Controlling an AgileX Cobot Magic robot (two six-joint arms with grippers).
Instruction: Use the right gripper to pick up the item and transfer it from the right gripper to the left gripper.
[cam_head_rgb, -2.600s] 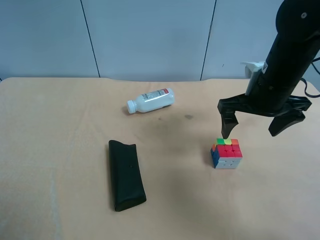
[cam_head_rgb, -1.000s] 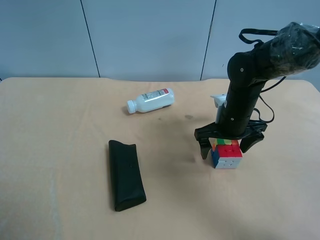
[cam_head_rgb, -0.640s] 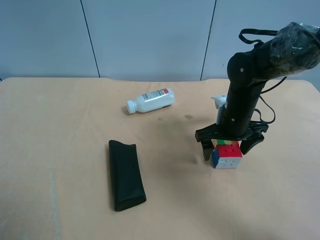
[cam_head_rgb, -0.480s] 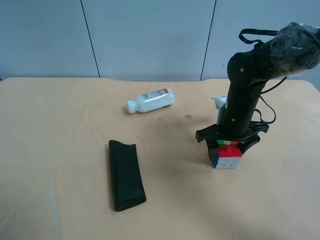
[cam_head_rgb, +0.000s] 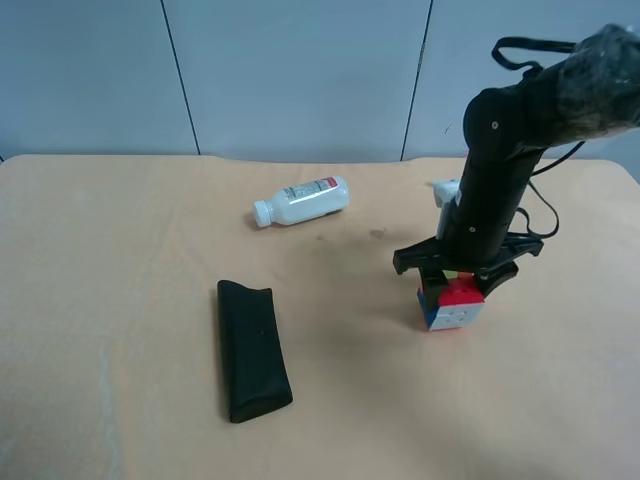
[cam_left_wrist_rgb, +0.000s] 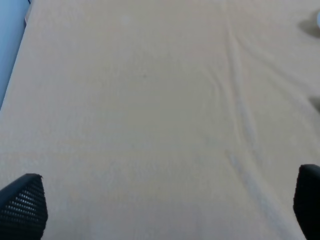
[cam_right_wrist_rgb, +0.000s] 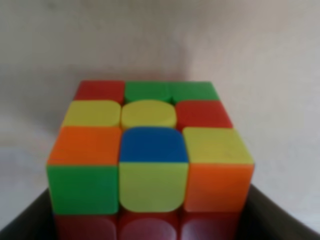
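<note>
The item, a small puzzle cube (cam_head_rgb: 452, 305), sits at the exterior high view's right, slightly tilted and at or just above the tan table (cam_head_rgb: 120, 260). My right gripper (cam_head_rgb: 456, 281), on the thick black arm with a white bracket (cam_head_rgb: 445, 192), comes down from above and is shut on the cube's upper part. In the right wrist view the cube (cam_right_wrist_rgb: 150, 155) fills the frame, with dark fingers (cam_right_wrist_rgb: 280, 220) at its lower corners. My left gripper (cam_left_wrist_rgb: 165, 205) is open over bare cloth, holds nothing, and does not show in the exterior high view.
A white bottle (cam_head_rgb: 301, 201) lies on its side at the back centre. A black pouch (cam_head_rgb: 253, 349) lies lengthwise at front left of the cube. Grey-blue wall panels stand behind the table's far edge.
My right gripper came down over the cube and its fingers closed onto it. The arm has since risen a little and the cube now sits tilted and slightly higher.
</note>
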